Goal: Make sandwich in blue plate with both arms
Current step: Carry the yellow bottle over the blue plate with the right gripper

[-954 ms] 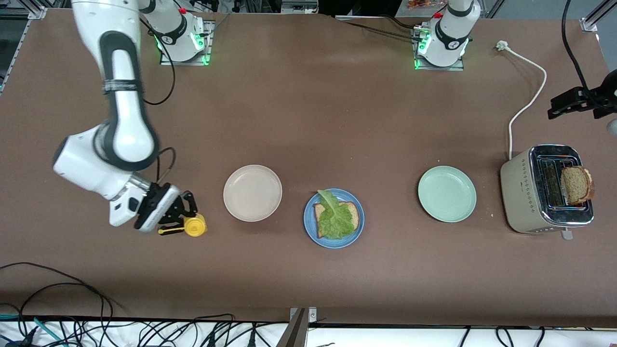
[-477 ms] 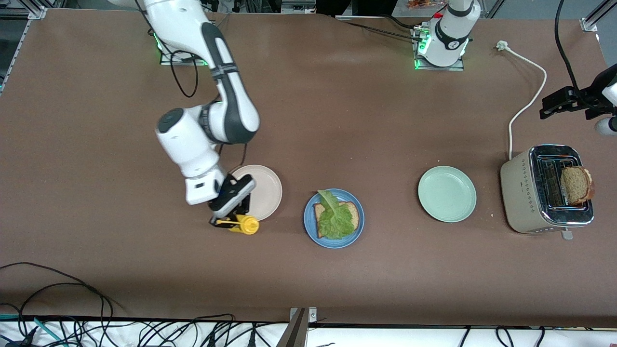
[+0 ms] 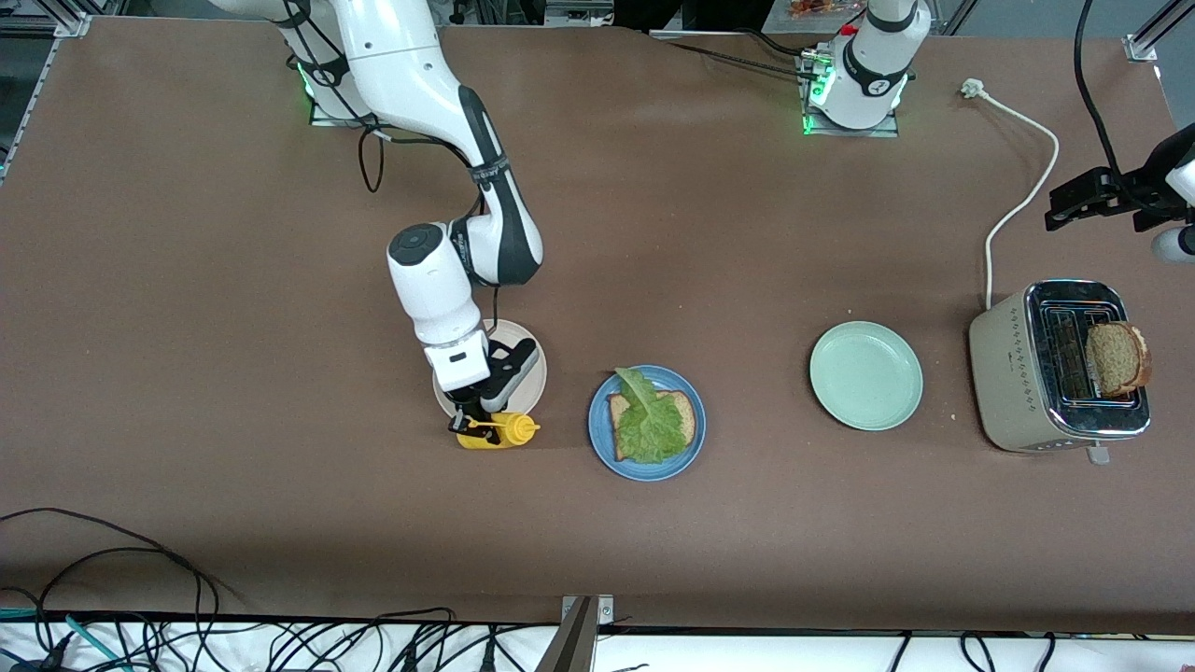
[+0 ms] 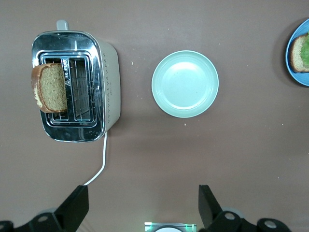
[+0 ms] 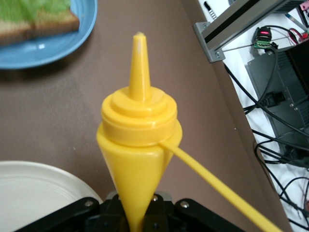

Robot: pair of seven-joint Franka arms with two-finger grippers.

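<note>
We find the right claw (image 3: 478,422), clamped on a yellow squeeze bottle (image 3: 499,431), has swung in from the desk's end to just beside the blue plate (image 3: 602,439) holding lettuce-topped bread (image 3: 652,425), so saucing looks imminent; the left claw (image 4: 142,205) waits apart.

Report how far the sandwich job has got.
Done: one bread slice with lettuce lies on the blue plate. In hand: the right gripper holds a yellow squeeze bottle beside that plate. Left: the second slice sits in the toaster; the left gripper waits open above.
</note>
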